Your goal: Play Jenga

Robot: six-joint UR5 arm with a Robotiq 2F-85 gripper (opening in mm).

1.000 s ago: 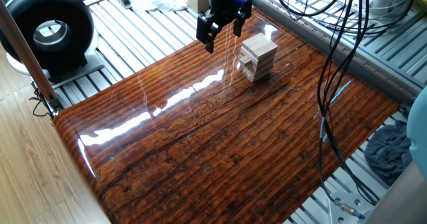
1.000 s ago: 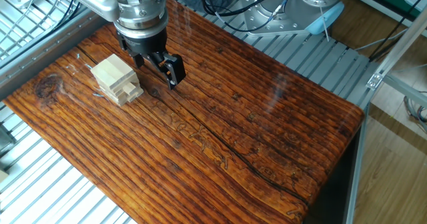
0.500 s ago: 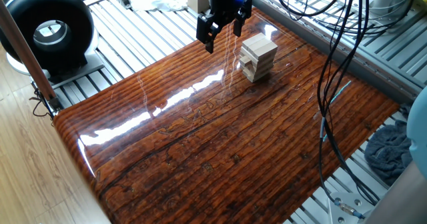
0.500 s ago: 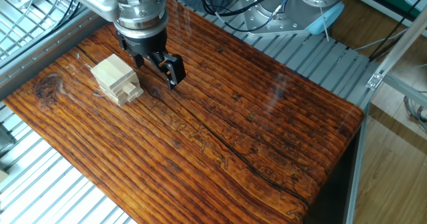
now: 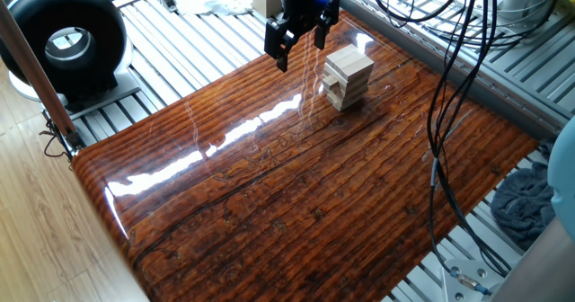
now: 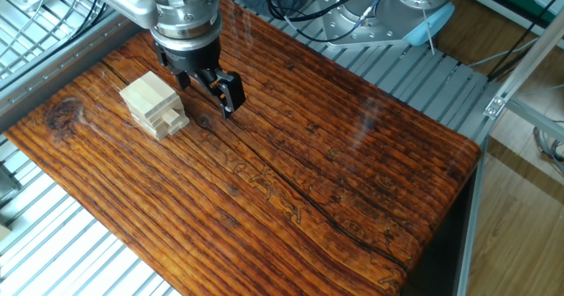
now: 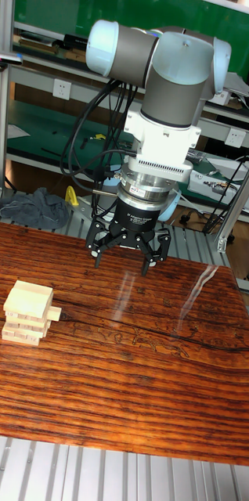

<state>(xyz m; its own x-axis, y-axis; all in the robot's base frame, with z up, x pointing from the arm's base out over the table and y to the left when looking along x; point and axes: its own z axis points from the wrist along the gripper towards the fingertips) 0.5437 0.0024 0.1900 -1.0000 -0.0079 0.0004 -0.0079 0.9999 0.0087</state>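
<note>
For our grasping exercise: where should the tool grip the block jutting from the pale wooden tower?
Probably the exposed end of the jutting pale wooden block, pinched across its sides, approaching from the side facing the open tool: only that end clears the layered tower.

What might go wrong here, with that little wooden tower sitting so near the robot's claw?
1. The small tower of pale wooden blocks looks uneven, with one block poking out sideways; a clumsy nudge would probably topple it.
2. The open jaws hang above the glossy brown wooden table, near the tower. If they come down slightly off, one side may clip the top layer.
</note>
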